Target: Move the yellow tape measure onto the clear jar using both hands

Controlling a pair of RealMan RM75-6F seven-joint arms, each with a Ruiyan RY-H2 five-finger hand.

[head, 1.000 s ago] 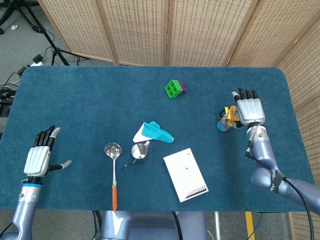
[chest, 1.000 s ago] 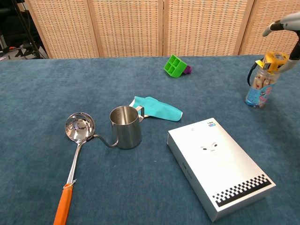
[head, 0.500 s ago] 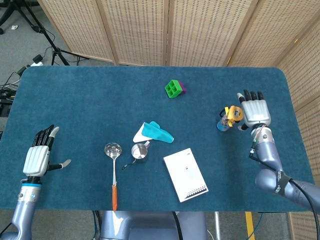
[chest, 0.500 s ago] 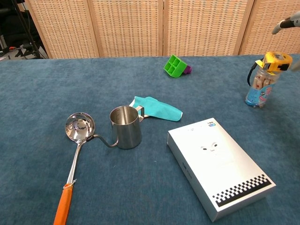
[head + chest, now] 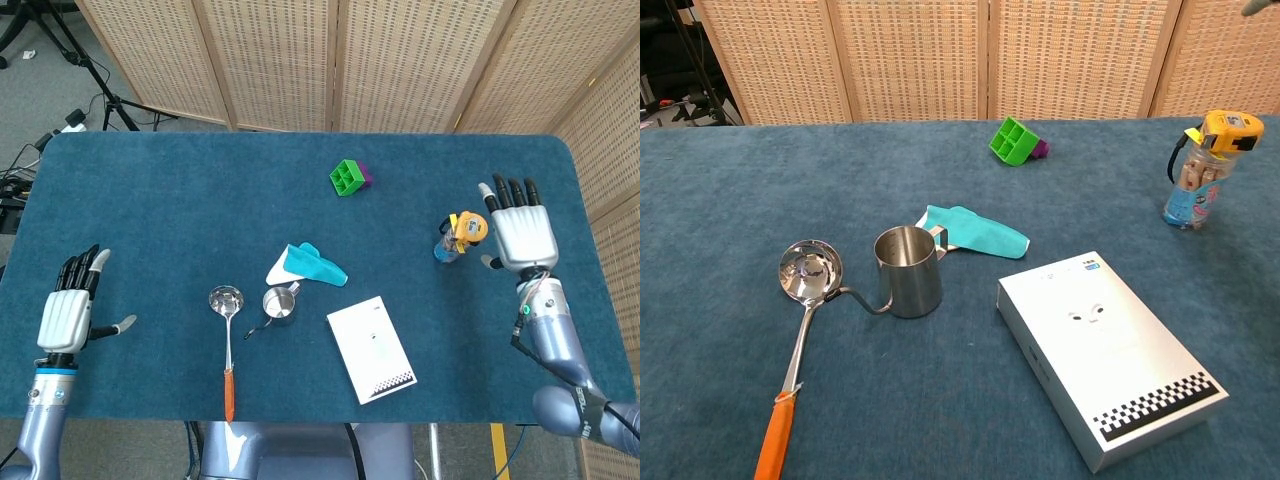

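The tape [image 5: 1232, 131] is sitting on top of the jar [image 5: 1193, 190], which is standing upright near the bench's [image 5: 180, 210] right edge. In the head view the tape [image 5: 468, 226] is showing yellow just above the jar [image 5: 447, 247].

The right hand [image 5: 523, 232] is hovering just beside the tape, apart from it, its fingers [image 5: 506, 192] spreading straight and holding nothing. The left hand [image 5: 68, 312] is hanging over the bench's left edge, well apart from everything, its fingers [image 5: 78, 270] also lying straight and apart, gripping nothing.

Near the middle a steel cup [image 5: 908, 270] is standing upright, with a ladle [image 5: 805, 310] lying just beside it, its orange handle pointing toward the near edge. A teal cloth [image 5: 973, 231] is lying just behind the cup. A white box [image 5: 1110, 352] is lying flat to the cup's right. A green tray [image 5: 1012, 139] is resting toward the far side, with something purple tucked against it.
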